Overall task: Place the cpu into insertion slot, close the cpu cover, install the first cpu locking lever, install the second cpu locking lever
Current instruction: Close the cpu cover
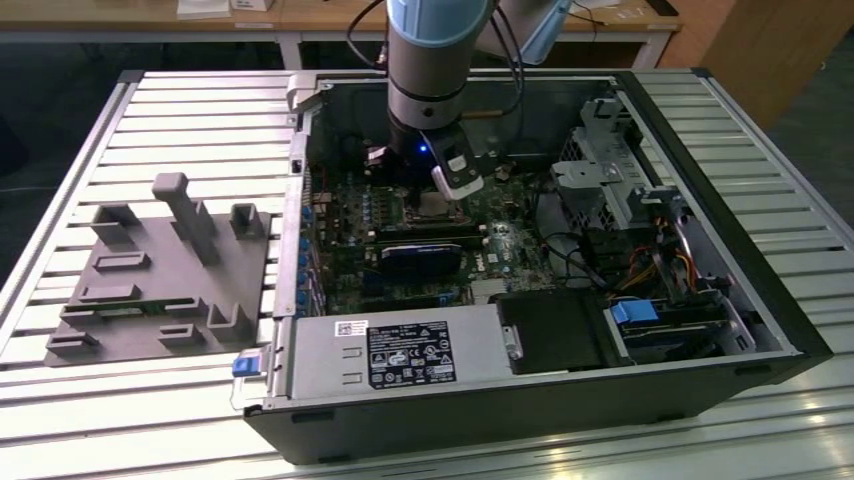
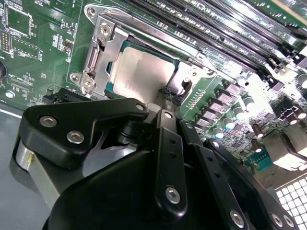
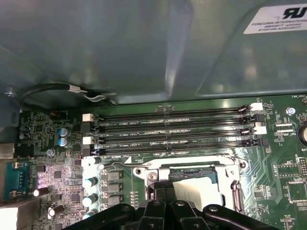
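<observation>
The thick grey robot arm [image 1: 424,70] is being held nearly vertical, its wrist being pointed down into the black metal computer case [image 1: 747,330], which is lying open on its side on the silver slatted desk [image 1: 160,110]. The black linkage claw [image 1: 450,196] is being held low over the green motherboard [image 1: 334,250]. In both wrist views the claw [image 2: 165,96] [image 3: 161,188] is being shown with its fingers pressed together; nothing is being pinched between them.

The small flat square cpu [image 2: 141,69] with its silver-grey metal top is being held in the square, silver-rimmed insertion slot [image 1: 424,207], just beyond the claw's tips. The thin silver metal cpu cover [image 2: 101,52], a frame with a square window, is being shown lying flat around the cpu. The claw's tips are being held at the frame's nearest edge; touching or just apart cannot be told. A thin silver metal lever [image 2: 144,29] is lying along the cover's far edge from the claw, and the long black memory slots [image 3: 172,129] are lying beyond it.

Inside the case, the motherboard is being flanked by a silver labelled power supply box [image 1: 387,355] and a grey metal drive cage [image 1: 601,170]. Outside the case, well apart from the claw, a grey moulded fixture [image 1: 160,270] is resting on the desk.
</observation>
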Controlling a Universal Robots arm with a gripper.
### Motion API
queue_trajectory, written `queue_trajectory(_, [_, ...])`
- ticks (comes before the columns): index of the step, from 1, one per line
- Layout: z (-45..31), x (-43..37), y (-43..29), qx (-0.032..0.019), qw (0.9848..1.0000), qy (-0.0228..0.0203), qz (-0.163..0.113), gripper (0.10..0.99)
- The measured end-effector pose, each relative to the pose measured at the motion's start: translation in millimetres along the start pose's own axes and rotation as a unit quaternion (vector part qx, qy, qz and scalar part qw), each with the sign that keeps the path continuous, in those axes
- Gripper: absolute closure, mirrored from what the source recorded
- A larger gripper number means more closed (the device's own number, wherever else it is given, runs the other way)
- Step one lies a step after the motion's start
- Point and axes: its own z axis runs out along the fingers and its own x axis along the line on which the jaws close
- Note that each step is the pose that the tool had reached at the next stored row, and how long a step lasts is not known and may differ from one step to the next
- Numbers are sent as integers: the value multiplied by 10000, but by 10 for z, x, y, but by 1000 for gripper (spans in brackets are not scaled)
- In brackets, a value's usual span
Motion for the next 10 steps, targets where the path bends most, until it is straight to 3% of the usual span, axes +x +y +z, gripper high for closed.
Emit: queue_trajectory(10, [-31, 1, 6, -8, 10000, 0, 0, 980])
